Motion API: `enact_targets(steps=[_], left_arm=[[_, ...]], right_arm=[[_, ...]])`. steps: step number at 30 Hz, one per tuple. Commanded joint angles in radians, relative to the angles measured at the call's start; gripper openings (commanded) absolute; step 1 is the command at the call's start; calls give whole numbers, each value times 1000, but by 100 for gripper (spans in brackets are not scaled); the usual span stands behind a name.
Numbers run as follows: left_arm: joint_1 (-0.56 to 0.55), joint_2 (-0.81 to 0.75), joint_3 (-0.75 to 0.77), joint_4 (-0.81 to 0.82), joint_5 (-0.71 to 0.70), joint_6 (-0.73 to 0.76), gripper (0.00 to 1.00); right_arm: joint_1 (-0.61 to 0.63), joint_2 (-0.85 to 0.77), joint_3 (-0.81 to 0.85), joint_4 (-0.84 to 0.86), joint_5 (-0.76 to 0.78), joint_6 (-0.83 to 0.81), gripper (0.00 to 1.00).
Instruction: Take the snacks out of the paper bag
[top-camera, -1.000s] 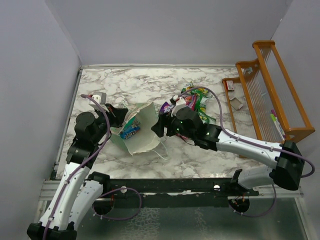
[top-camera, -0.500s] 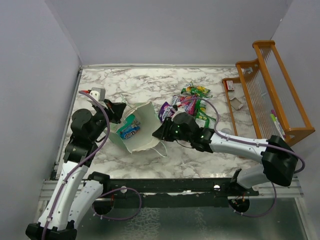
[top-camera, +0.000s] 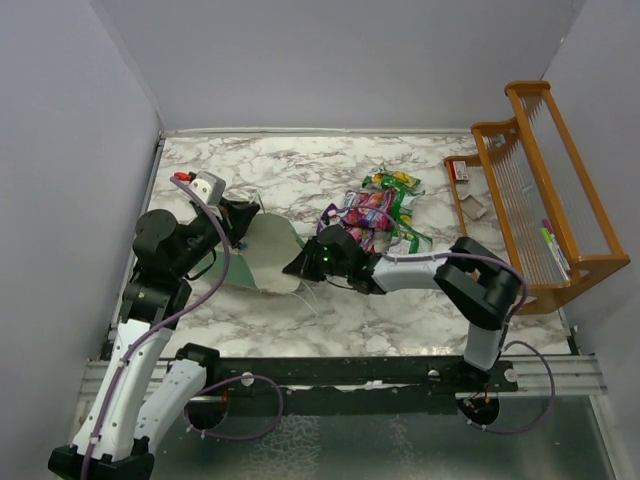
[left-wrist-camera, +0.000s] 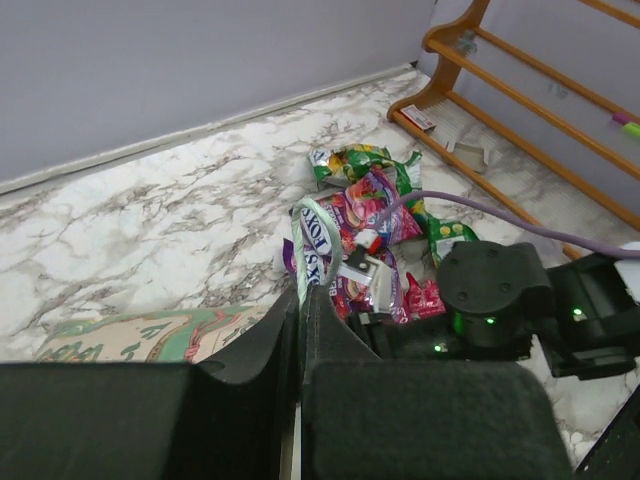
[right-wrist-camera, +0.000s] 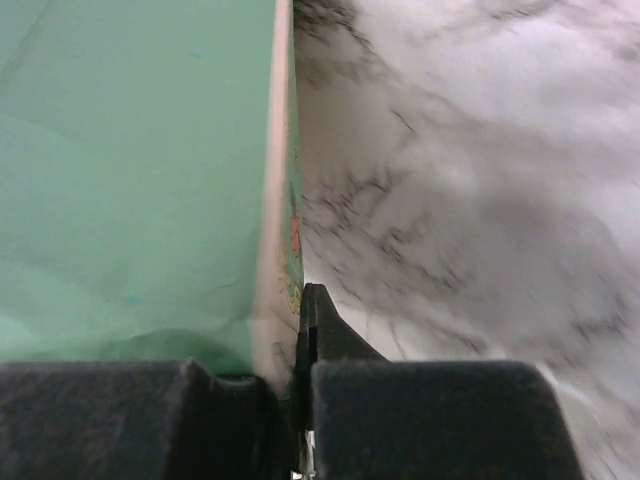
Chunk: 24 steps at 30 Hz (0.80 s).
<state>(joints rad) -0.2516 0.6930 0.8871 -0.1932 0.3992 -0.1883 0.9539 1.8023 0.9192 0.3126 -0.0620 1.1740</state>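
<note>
The paper bag (top-camera: 258, 255) sits left of centre on the marble counter (top-camera: 300, 165), lifted and pinched from both sides, with its plain pale inside turned up toward the top camera. The left gripper (top-camera: 243, 222) is closed narrowly on the bag's thin handle; in the left wrist view its fingers clamp the handle loop beside the printed side. The right gripper (top-camera: 296, 268) is likewise closed on the bag's right edge, and its wrist view shows the cream inner layer and printed outer layer squeezed between the pads. The snacks (top-camera: 375, 208), crinkly purple, pink and bright green packets, lie heaped on the counter just right of the bag. An orange wooden rack (top-camera: 545, 170) stands at the far right.
</note>
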Motion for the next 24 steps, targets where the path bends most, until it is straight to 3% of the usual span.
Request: enact_targets(steps=[1,7,13,18,24], left_arm=[[-5,-5,23,26,144,58,0],[-6,-10,-97,53,188,5,0],[-6,16,-286,98,129,-183,0],[-6,40,-274,109,6,-281,0],[-6,116,-215,227,107,-368,0]], right_arm=[[-34,164,123,249,-100,-14,4],[-74,354,264,381,-246,-49,12],[-91,434,289,349,-300,-92,19],[-116,421,279,274,-288,-163,29],[-155,366,215,230,-300,-229,34]])
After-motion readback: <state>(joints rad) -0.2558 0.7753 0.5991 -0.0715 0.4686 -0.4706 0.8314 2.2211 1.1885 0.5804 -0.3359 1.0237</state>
